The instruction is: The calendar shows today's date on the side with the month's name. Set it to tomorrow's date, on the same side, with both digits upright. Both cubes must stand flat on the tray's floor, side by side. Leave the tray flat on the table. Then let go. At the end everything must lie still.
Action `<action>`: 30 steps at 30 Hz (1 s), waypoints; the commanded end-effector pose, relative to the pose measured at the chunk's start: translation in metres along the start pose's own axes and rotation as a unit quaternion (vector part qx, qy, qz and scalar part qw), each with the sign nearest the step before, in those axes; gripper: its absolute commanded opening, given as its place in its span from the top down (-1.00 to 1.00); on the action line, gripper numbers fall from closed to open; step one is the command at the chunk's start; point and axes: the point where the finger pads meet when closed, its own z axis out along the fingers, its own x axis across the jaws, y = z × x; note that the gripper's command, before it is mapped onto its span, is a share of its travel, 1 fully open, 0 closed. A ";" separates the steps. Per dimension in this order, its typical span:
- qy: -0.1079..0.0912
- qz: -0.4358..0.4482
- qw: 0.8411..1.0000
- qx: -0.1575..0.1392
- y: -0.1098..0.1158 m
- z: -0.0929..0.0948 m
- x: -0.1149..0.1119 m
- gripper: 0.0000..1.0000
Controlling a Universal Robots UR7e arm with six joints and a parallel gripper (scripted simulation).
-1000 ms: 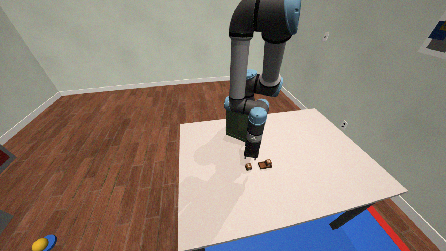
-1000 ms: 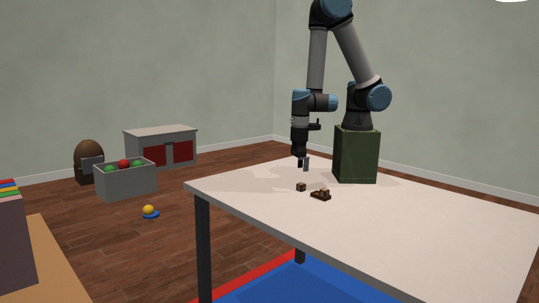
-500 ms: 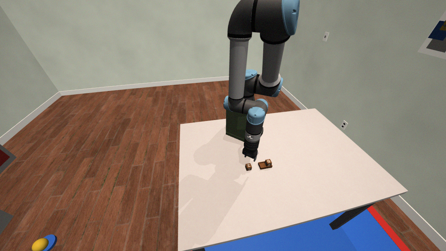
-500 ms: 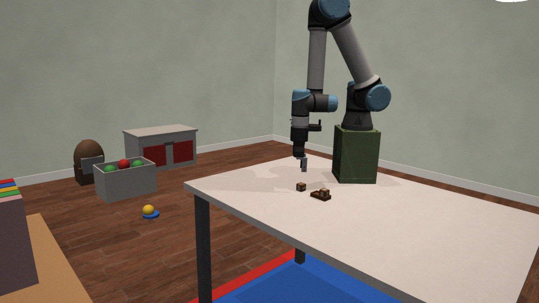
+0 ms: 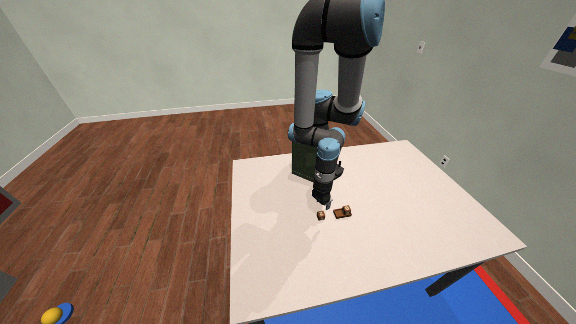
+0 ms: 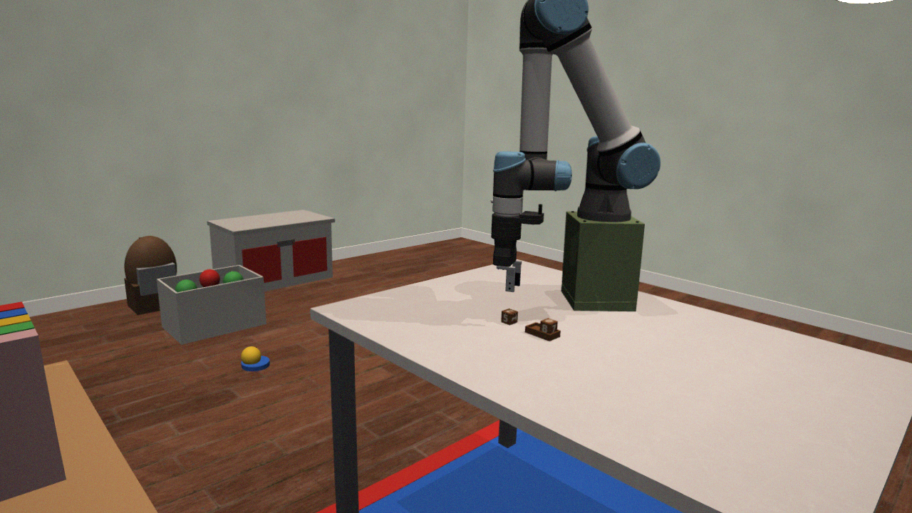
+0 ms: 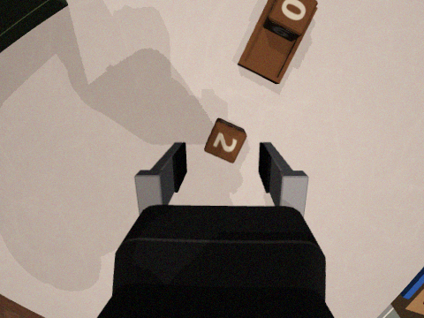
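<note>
Blue-capped joints [image 5: 328,149] [image 6: 638,165], grey tubes [image 5: 304,88] [image 6: 535,102], black claw [image 5: 324,204] [image 6: 512,286] [image 7: 222,157]

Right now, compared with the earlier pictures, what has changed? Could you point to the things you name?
The hand [image 5: 326,204] [image 6: 514,286] [image 7: 222,157] turned clockwise, seen from above, and shifted slightly left in the top view. Nothing was grasped or released. The loose cube [image 5: 321,215] [image 6: 509,316] [image 7: 225,141], tray [image 5: 338,214] [image 6: 535,333] [image 7: 264,59] and the cube in it [image 5: 346,209] [image 6: 548,326] [image 7: 291,15] stayed put.
</note>
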 end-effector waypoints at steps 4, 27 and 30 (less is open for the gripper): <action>-0.003 0.103 0.995 -0.001 0.000 0.001 0.000 -1.00; -0.002 0.223 0.975 -0.002 0.003 0.002 0.001 -0.80; -0.002 0.223 0.975 -0.002 0.003 0.002 0.001 -0.80</action>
